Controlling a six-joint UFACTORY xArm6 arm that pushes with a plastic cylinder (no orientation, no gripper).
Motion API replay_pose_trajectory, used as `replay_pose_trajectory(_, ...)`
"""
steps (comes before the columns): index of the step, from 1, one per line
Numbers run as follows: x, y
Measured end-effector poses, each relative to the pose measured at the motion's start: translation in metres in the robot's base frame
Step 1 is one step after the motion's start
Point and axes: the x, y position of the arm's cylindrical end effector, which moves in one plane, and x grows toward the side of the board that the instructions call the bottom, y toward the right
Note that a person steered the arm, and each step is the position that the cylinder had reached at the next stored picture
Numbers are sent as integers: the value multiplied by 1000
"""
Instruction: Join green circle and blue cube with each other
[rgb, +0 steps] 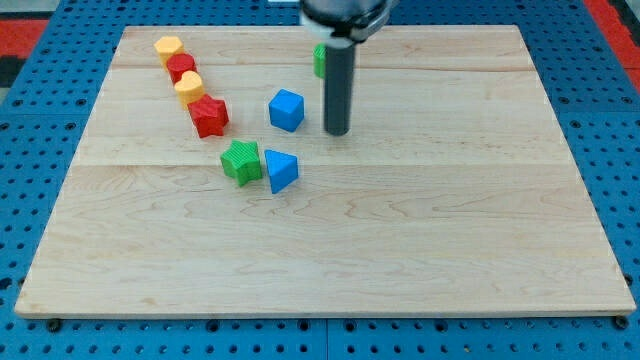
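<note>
Tip: my tip (338, 132) on tabletop (420, 250), no pincer fitted | Green circle (319, 60): behind rod, toward view's top, mostly hidden | Blue cube (286, 110): just left of tip | Push: circle down-left toward cube

the rod (338, 90) hides most of a green block (318, 60), its shape unclear.

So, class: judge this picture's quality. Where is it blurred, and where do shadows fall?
Camera view: even, soft lighting with no glare on the wooden board; the arm's dark head at the view's top is blurred; my tip is blurred too and the blue cube is sharp, casting only faint shadows; the green circle is mostly hidden behind the rod.
</note>
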Motion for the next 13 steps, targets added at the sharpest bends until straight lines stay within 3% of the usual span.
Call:
replay_pose_trajectory(1,3,-54)
replay_pose_trajectory(2,-25,-59)
replay_pose_trajectory(3,-50,-56)
replay_pose_trajectory(5,-30,-48)
replay_pose_trajectory(7,-60,-37)
replay_pose_trajectory(11,-65,-8)
replay_pose_trajectory(12,-48,-8)
replay_pose_trajectory(13,-3,4)
